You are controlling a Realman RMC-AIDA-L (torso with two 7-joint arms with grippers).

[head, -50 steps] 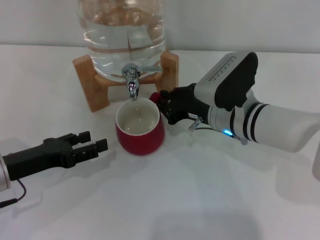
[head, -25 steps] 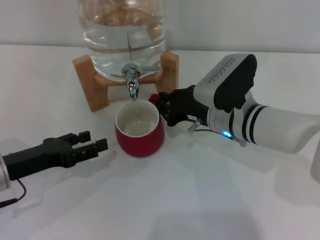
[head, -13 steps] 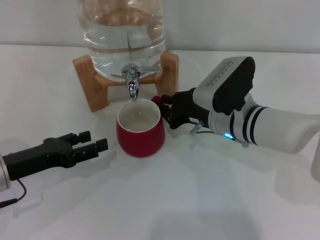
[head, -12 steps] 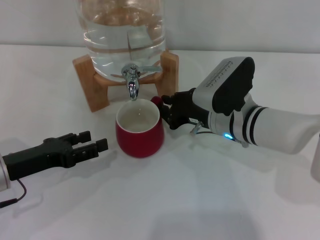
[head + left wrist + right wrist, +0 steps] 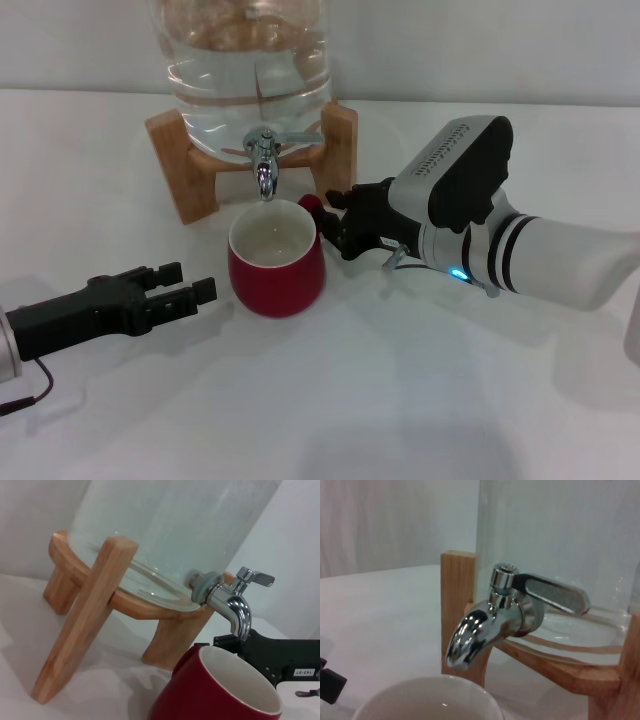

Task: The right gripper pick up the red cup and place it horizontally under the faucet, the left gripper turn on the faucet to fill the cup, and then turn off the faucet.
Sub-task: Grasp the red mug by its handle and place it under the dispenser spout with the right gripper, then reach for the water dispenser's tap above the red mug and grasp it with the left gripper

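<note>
The red cup (image 5: 275,262) stands upright on the table, its cream inside open just below the faucet (image 5: 264,166). The faucet's lever (image 5: 300,134) points sideways and no water runs. My right gripper (image 5: 324,221) is shut on the cup's small handle (image 5: 309,204) from the right. My left gripper (image 5: 184,283) lies open and empty low on the table, left of the cup. The left wrist view shows the faucet (image 5: 231,605), the cup (image 5: 215,690) and the right gripper (image 5: 280,656). The right wrist view shows the faucet (image 5: 487,621) above the cup's rim (image 5: 427,696).
The clear water jar (image 5: 247,60) rests on a wooden stand (image 5: 180,160) at the back of the white table (image 5: 330,400). The stand's legs flank the faucet on both sides.
The right gripper has nudged the cup slightly left and closer under the spout. The left gripper has not moved.
</note>
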